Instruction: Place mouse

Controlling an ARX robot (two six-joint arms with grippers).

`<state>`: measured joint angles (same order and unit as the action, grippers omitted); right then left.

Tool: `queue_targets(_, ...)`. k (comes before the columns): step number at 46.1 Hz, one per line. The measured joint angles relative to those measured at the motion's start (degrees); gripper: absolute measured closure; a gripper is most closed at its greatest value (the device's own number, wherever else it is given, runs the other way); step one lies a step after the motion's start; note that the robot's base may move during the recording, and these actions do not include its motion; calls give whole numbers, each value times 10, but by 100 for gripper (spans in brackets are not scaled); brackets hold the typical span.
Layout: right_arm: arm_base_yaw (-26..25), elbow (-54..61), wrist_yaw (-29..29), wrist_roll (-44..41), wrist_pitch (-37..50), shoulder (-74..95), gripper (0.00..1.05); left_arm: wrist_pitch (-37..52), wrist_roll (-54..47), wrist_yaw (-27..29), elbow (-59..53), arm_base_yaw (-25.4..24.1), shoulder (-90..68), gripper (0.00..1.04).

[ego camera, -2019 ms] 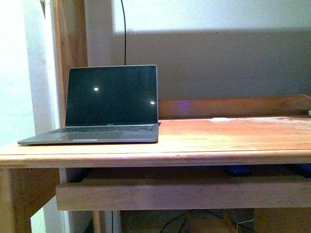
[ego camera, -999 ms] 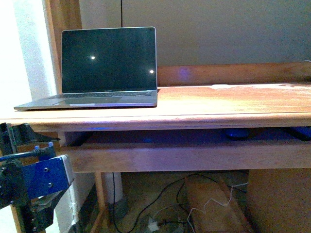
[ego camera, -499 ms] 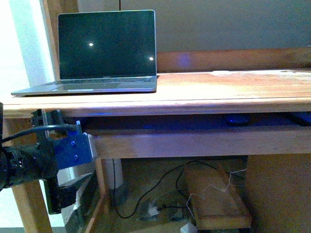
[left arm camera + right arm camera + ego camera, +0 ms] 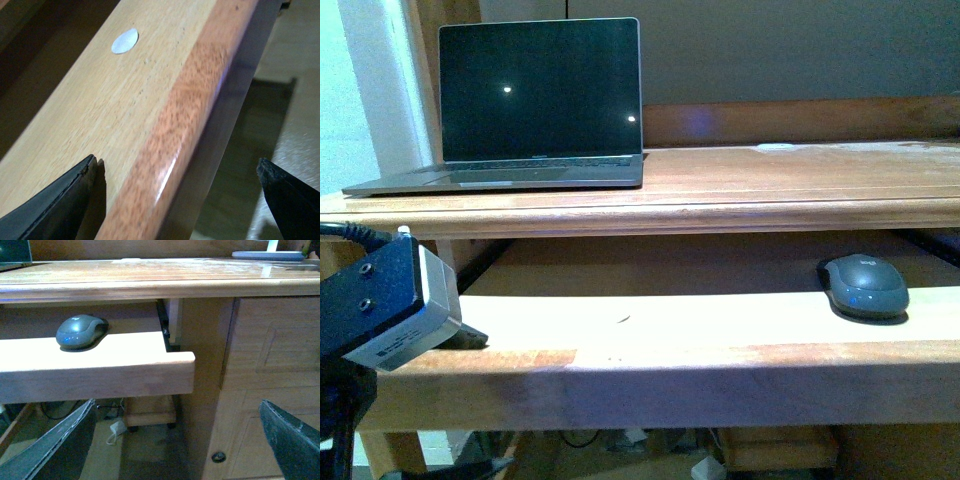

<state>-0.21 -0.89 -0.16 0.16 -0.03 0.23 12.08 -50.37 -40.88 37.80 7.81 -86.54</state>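
**Pulled tray (image 4: 650, 350) out; mouse (image 4: 862, 286) exposed**

My left gripper (image 4: 177, 167), jaws apart, straddled the tray's front rail. The tray had slid out within the last half-second. The mouse lay on its right end, untouched; pick-up remained.

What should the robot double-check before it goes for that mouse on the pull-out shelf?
1. Pull-out shelf out far enough to bare the mouse: ok.
2. Nothing on or against the mouse: ok.
3. Right gripper open: ok, fingers wide apart, not yet near the mouse.
4. Left gripper clear of the shelf: not ok, its open jaws straddle the front edge.
5. Bare room on the desk top beside the laptop: ok.
6. Where the mouse should go: cannot tell.
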Motion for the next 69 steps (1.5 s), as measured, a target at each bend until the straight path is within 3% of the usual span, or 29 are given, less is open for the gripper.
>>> queue_targets(9,0,0,0,0,0,0,7,79,229,-9,-59,34,84,8)
queue_targets(16,0,0,0,0,0,0,7,143,401,63,-70,60,170,8)
queue_targets(21,0,0,0,0,0,0,7,167,545,154,-93,71,243,8)
queue_targets(25,0,0,0,0,0,0,7,157,606,206,-121,82,295,8)
queue_targets(36,0,0,0,0,0,0,7,4,695,386,-207,152,541,8)
queue_targets(40,0,0,0,0,0,0,7,-48,633,565,-238,212,628,20)
queue_targets(43,0,0,0,0,0,0,7,-85,586,632,-262,213,687,29)
queue_targets(46,0,0,0,0,0,0,7,-105,554,633,-283,175,740,40)
queue_targets(52,0,-1,-4,5,-5,3,7,-114,522,565,-306,89,788,66)
queue_targets(56,1,-24,-15,40,-43,52,7,-117,516,542,-313,64,798,79)
queue_targets(62,20,-79,20,90,24,189,7,-118,514,511,-325,29,812,100)
queue_targets(64,32,-99,36,97,40,222,7,-119,512,499,-328,19,816,102)
queue_targets(67,73,-143,69,107,62,283,7,-123,510,424,-334,-39,826,102)
queue_targets(69,115,-174,92,108,65,318,7,-124,510,419,-337,-67,829,102)
